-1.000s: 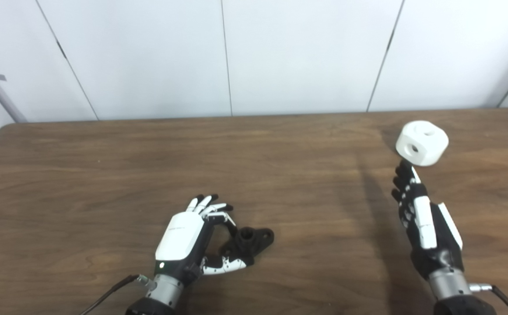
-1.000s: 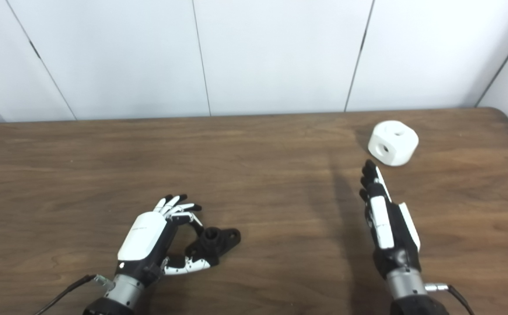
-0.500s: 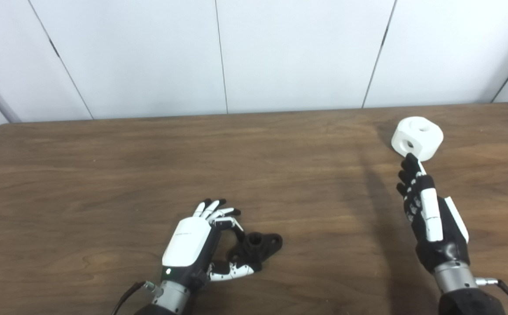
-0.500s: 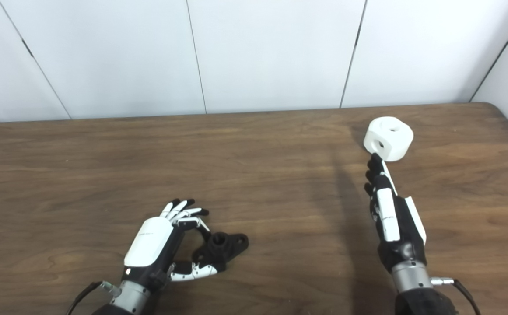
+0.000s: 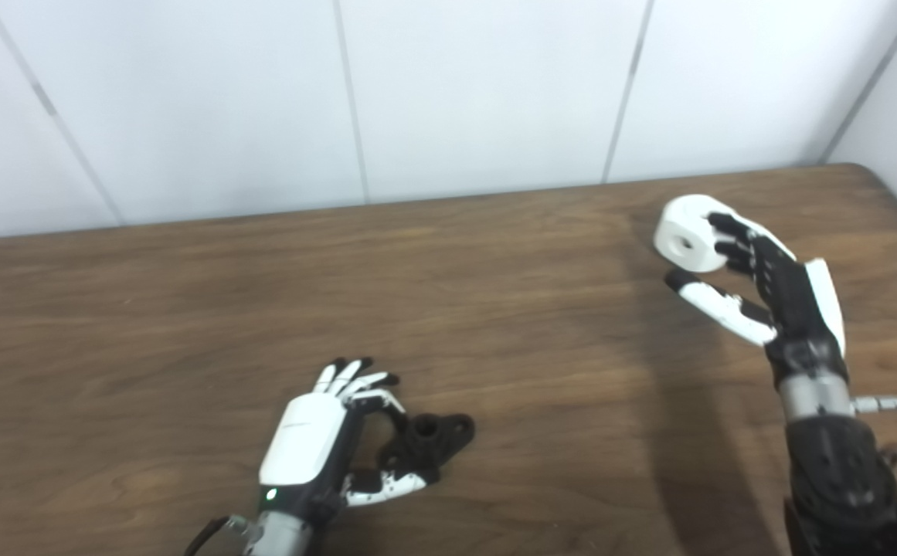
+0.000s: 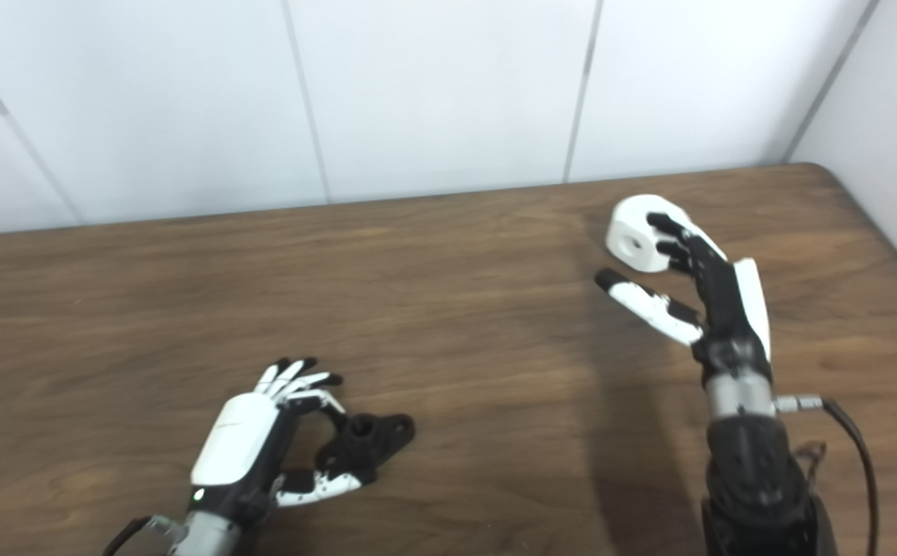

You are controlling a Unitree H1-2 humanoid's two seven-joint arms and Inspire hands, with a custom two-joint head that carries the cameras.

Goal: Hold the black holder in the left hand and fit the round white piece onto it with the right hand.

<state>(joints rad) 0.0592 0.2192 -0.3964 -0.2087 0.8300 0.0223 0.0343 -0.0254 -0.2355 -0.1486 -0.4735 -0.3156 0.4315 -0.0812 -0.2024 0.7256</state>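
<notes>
The black holder (image 5: 426,439) lay flat on the wooden tabletop (image 5: 185,309) close to its near edge, a little left of the middle, with its round socket facing up. The left robot hand (image 5: 324,432) rested beside it on the holder's left side, palm turned toward it; its fingers (image 5: 355,380) curved over the holder's far side and its thumb (image 5: 386,484) reached along the near side, so the hand cupped the holder, though whether it actually gripped it could not be told from either view. The round white piece (image 5: 688,232) sat well apart from the holder, near the far right corner of the tabletop, with one of its holes facing left toward the middle of the tabletop. The right robot hand (image 6: 699,282) had not yet reached it: its dark fingers (image 6: 672,232) hovered in front of the right side of the piece, not touching it, while the white thumb (image 6: 645,301) stretched out below, just short of the piece and not touching it. That hand was therefore spread apart and had not closed around the piece. A cable (image 6: 850,440) ran from the right wrist.
</notes>
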